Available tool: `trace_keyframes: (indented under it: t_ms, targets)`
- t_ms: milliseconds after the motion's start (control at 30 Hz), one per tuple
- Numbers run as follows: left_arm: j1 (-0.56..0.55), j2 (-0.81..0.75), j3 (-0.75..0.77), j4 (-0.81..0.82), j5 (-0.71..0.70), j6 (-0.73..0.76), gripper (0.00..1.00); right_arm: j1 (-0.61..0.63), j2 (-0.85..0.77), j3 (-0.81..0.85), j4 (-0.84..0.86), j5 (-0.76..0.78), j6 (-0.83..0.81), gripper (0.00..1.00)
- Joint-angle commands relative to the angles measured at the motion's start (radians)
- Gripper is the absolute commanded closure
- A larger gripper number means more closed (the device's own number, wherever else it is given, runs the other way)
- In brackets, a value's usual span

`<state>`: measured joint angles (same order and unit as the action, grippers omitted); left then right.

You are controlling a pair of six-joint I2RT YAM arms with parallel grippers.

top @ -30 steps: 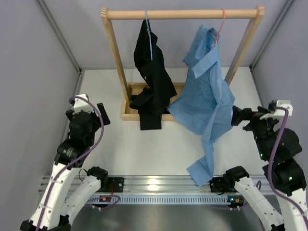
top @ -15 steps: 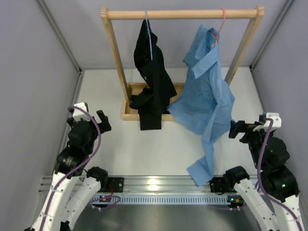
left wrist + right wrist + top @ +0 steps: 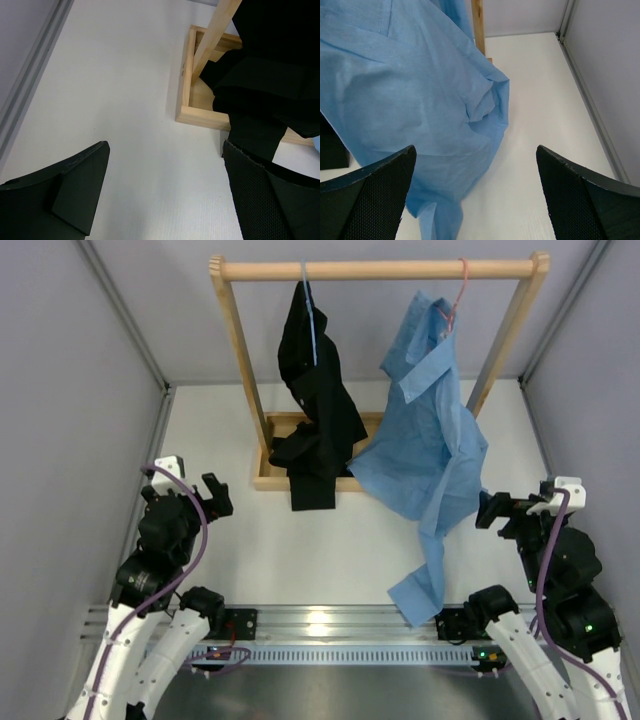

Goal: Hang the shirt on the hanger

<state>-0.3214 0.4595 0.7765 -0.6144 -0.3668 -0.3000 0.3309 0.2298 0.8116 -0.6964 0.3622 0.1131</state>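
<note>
The light blue shirt [image 3: 425,430] hangs from the pink wire hanger [image 3: 458,295], whose hook sits on the wooden rail [image 3: 380,269] at the right. One sleeve trails down to the table [image 3: 416,590]. The shirt's lower body fills the left of the right wrist view [image 3: 405,100]. My right gripper [image 3: 497,510] is open and empty, just right of the shirt and apart from it. My left gripper [image 3: 215,495] is open and empty over bare table at the left. Both pairs of jaws stand wide apart in the wrist views.
A black garment [image 3: 315,390] hangs on a pale blue hanger [image 3: 309,310] at the rail's left, draping into the rack's wooden base tray [image 3: 268,465]. That tray's corner shows in the left wrist view [image 3: 187,107]. Grey walls close in both sides.
Both arms have pulled back toward the near edge and lowered, the right gripper moving away from the shirt. The shirt and hanger have not moved.
</note>
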Motion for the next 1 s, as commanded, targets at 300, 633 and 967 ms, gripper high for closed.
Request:
trace_keyframes:
  t_ms: [300,633,967]
  targets:
    - [0.005,-0.012,-0.005,0.031,0.009,0.015,0.02,-0.001,0.008,0.001,0.011,0.024,-0.004,0.01]
    - [0.005,-0.007,-0.008,0.035,0.022,0.019,0.02,-0.001,0.023,-0.003,0.014,0.018,-0.02,0.01]
    - [0.005,-0.007,-0.01,0.038,0.031,0.022,0.02,0.0,0.037,0.004,0.014,-0.002,-0.032,0.0]
